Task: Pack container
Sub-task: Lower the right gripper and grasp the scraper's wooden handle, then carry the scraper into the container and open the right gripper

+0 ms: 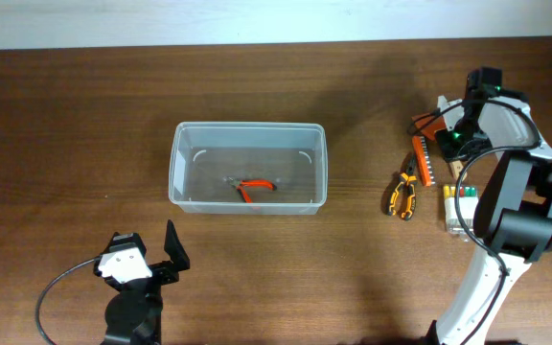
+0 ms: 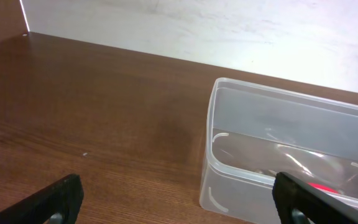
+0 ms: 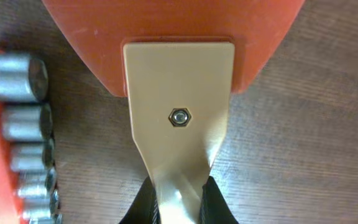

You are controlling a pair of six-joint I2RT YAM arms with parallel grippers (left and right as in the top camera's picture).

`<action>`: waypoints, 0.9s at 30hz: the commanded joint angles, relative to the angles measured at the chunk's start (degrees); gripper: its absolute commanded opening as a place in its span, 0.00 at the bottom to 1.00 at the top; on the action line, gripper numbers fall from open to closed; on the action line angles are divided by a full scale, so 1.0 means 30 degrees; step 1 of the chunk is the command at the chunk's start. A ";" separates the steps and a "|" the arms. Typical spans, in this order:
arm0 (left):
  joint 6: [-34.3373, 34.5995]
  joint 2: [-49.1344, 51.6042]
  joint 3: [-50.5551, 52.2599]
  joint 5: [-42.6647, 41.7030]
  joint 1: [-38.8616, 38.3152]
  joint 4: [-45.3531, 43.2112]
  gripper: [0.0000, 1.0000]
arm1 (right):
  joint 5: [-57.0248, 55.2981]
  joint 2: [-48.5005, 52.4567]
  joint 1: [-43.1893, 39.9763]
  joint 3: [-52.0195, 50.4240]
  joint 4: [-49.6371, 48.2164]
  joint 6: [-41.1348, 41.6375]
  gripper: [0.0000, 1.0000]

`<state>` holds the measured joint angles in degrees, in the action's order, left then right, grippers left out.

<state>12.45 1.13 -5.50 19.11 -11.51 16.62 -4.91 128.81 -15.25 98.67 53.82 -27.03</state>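
Observation:
The container is a large clear plastic bin at the table's middle; it also shows in the left wrist view. Orange-handled cutters lie inside it. My right gripper is at the far right, shut on the tan shank of a tool with a broad orange head, low over the wood. My right gripper's fingertips pinch the shank's narrow end. My left gripper is open and empty near the front edge, left of the bin; its fingers frame the bin's near corner.
An orange rail of metal sockets lies just left of the held tool and shows in the right wrist view. Yellow-handled pliers and a small clear case of coloured bits lie in front of it.

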 commanded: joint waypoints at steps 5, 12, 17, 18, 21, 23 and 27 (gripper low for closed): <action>-0.0168 -0.0117 0.0051 0.0066 -0.0080 0.0029 0.99 | -0.0226 0.0423 0.0007 0.6586 0.3322 0.1763 0.04; -0.0168 -0.0117 0.0058 0.0066 -0.0080 0.0029 0.99 | 0.0707 0.0342 0.1778 1.7150 0.7111 0.2339 0.04; -0.0168 -0.0117 0.0051 0.0066 -0.0080 0.0029 0.99 | 0.4051 0.0058 0.3912 2.1019 0.8196 0.2324 0.04; -0.0168 -0.0117 0.0058 0.0066 -0.0080 0.0029 0.99 | 0.4444 0.0051 0.4517 2.1442 0.8306 0.2324 0.04; -0.0168 -0.0117 0.0051 0.0066 -0.0080 0.0029 0.99 | 0.4546 0.0044 0.6390 2.1791 0.8641 0.1923 0.04; -0.0168 -0.0117 0.0058 0.0073 -0.0080 0.0029 0.99 | 0.4503 0.0102 0.7563 2.1646 0.8939 0.0852 0.04; -0.0168 -0.0117 0.0058 0.0066 -0.0080 0.0029 0.99 | 0.4437 0.0153 1.0010 2.0553 0.9355 -0.1042 0.04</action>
<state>12.45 1.13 -5.50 19.11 -11.51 16.62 6.76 130.02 10.17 162.06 81.41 -24.91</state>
